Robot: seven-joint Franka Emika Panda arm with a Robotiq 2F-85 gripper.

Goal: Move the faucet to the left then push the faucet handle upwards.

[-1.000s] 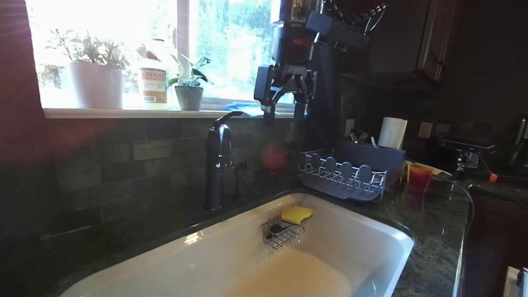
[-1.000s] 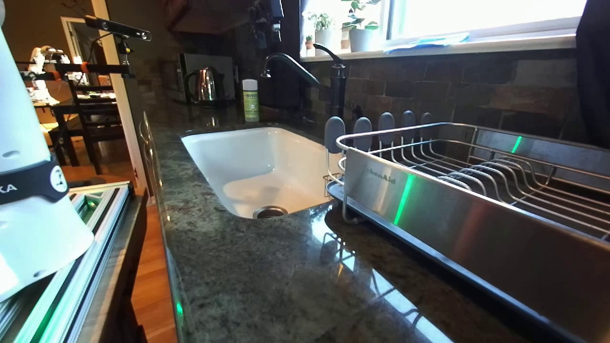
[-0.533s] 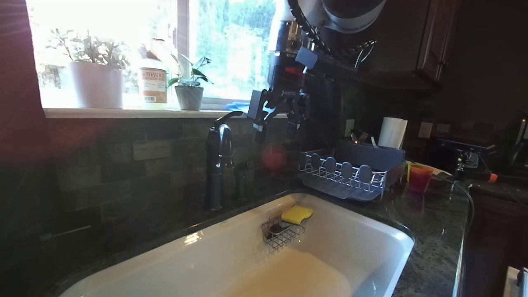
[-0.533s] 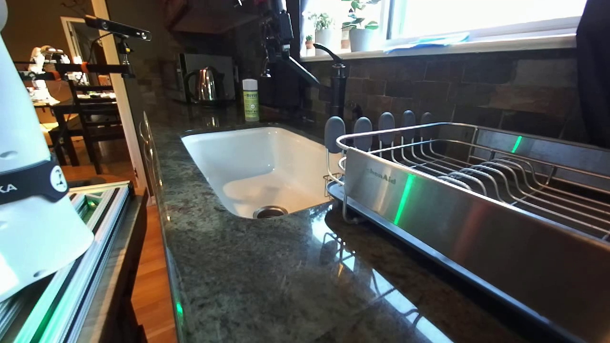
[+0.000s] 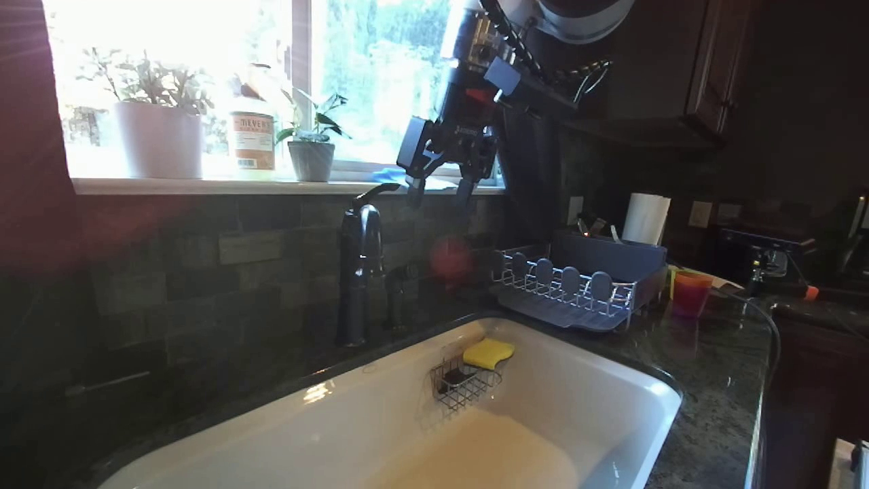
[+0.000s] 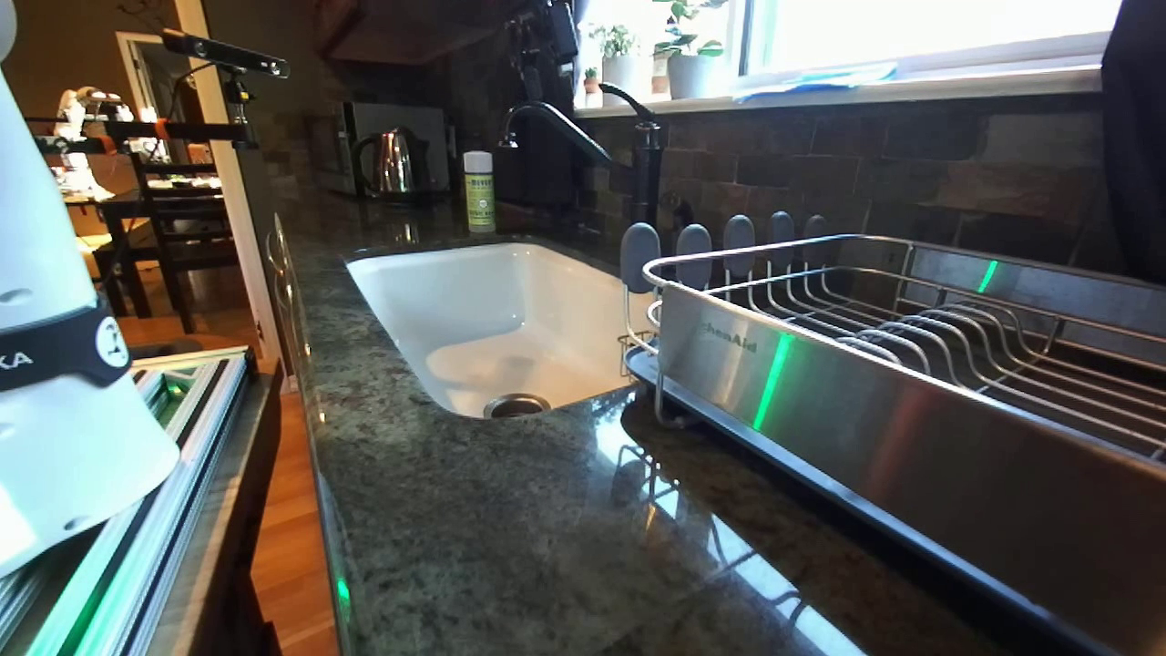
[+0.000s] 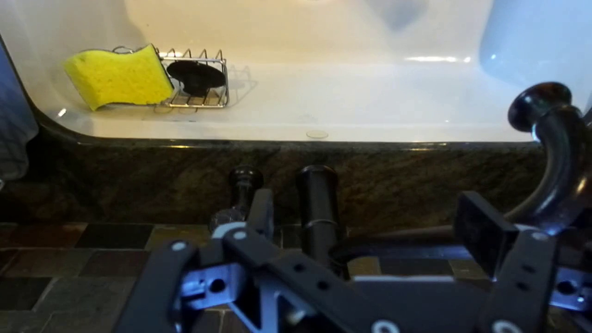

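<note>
The faucet is a dark upright column (image 5: 353, 292) behind the sink; it also shows in an exterior view (image 6: 645, 173) and in the wrist view (image 7: 319, 208). Its curved spout (image 6: 556, 123) reaches out over the sink, and in the wrist view it runs right, past the right finger. The faucet handle is a short dark lever on top of the column, seen in both exterior views (image 5: 375, 193) (image 6: 627, 98); my gripper hides it in the wrist view. My gripper (image 5: 440, 195) is open and empty, tilted, beside the handle's tip in the picture; contact cannot be told. In the wrist view its fingers (image 7: 372, 222) are wide apart.
A white sink (image 5: 577, 370) lies in front. A yellow sponge (image 7: 120, 76) sits on a wire caddy (image 7: 222, 83). A short dark fixture (image 7: 245, 185) stands beside the column. A dish rack (image 6: 729, 342) is on the counter. The sill (image 5: 224, 185) holds plants and a bottle.
My gripper has dipped, then risen, and shifted left in an exterior view, closer to the handle, and is now tilted. The faucet and handle have not visibly moved.
</note>
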